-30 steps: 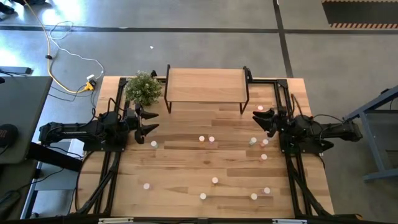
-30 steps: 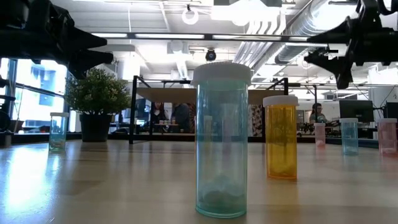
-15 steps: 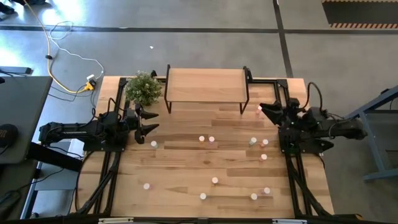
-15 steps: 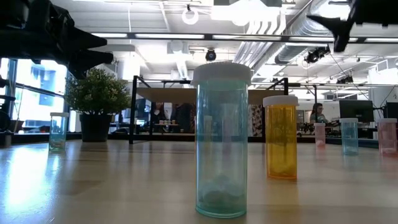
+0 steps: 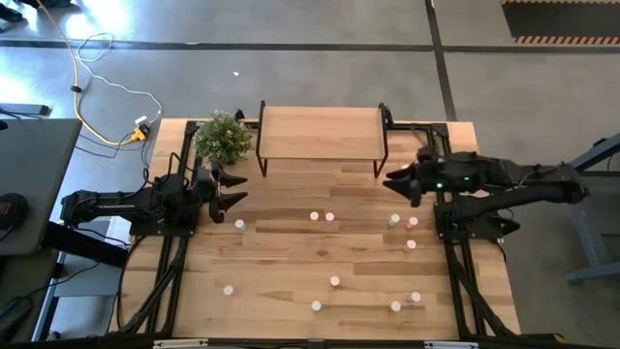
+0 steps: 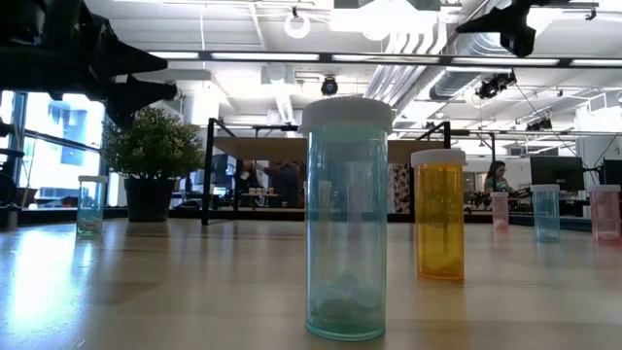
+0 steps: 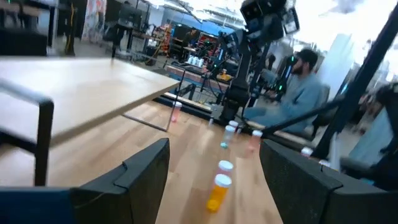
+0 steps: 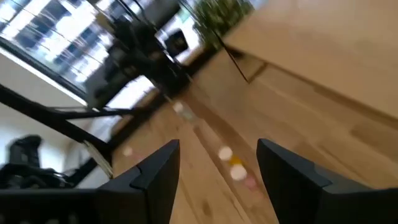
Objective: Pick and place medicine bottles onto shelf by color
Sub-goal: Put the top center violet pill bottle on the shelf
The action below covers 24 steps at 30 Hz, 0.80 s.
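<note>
The table is a large top of light wooden slats with visible grain, framed by dark metal rails at both sides. Near the upper middle of the high view stands the shelf, a smooth rectangular light-wood board on thin black metal legs, with nothing resting on it. A small bushy green plant sits in a dark pot just left of it. The bottles are scattered over the centre and lower right of the table, showing from above only as tiny white round caps. In the low view they are clear-walled plastic cylinders with flat white caps: a pale green one fills the centre, an orange one stands right of it, and another pale green one is at far left; smaller pink and green ones line the right edge. All stand upright on the table. The left gripper hovers at the left of the table below the plant, its dark fingers spread apart and holding nothing. The right gripper reaches in beside the shelf's lower right leg, fingers likewise parted and empty.
</note>
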Each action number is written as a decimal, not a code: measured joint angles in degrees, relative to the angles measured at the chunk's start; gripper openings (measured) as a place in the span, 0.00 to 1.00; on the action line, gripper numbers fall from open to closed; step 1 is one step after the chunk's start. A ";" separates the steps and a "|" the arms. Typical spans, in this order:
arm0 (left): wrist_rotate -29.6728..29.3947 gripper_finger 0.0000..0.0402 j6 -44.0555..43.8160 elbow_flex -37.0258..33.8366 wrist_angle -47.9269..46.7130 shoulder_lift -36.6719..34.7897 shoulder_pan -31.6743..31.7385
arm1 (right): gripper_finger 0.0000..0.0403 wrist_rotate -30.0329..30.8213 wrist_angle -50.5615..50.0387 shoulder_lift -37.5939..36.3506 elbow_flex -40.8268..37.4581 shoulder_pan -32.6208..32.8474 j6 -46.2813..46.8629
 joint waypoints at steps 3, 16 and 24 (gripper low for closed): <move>-0.23 0.59 -6.48 0.01 0.00 0.02 -0.01 | 0.51 0.00 -2.78 4.39 2.14 1.24 1.68; -0.38 0.59 -14.09 -0.02 0.02 0.01 -0.02 | 0.51 24.18 2.49 22.24 -0.22 18.18 11.54; -0.47 0.59 -14.28 0.01 0.04 0.02 -0.02 | 0.51 27.84 10.81 33.02 -0.26 21.56 11.40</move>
